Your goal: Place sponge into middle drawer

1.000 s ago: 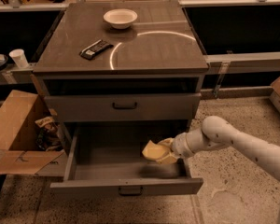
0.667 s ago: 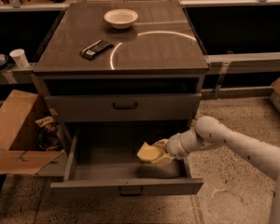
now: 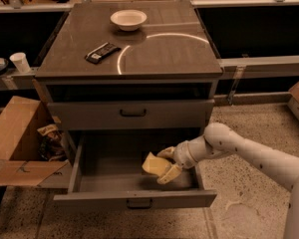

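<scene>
I have the arm coming in from the lower right, with the forearm angled leftward and the wrist bent over the right half of the pulled-out middle drawer. The end effector is inside the drawer opening, its two fingers open at the sponge. The sponge sits tilted above the grey tray, and I cannot tell whether it touches the floor. On the bench, a white bowl and a black wrapped bar lie apart.
</scene>
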### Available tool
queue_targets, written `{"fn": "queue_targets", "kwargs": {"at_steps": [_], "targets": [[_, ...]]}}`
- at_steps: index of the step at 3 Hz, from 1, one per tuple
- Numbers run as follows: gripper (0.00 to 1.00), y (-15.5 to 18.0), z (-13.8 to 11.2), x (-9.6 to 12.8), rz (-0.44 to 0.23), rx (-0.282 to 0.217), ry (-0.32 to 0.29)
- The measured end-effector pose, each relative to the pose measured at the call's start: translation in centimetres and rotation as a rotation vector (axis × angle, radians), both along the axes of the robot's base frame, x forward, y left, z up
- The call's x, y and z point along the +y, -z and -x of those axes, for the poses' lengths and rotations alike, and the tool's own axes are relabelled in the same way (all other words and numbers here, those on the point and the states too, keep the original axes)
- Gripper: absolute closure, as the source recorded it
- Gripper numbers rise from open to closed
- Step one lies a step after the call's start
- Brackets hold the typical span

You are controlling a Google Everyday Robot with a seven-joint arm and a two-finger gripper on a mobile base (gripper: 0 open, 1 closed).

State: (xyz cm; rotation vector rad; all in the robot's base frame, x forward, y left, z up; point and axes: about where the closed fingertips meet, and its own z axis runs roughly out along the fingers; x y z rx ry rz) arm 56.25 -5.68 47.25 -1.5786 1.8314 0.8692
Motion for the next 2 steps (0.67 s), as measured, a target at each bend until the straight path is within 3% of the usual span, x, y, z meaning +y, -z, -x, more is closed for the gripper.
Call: {"fn": "queue_targets", "kwargs": {"at_steps": [1,2], "targets": [[0.0,-0.6,-0.3,-0.9,-0.024,-0.018,0.016],[0.0,-2.2,0.1,-3.2,-0.085,-0.06,0.06]]}}
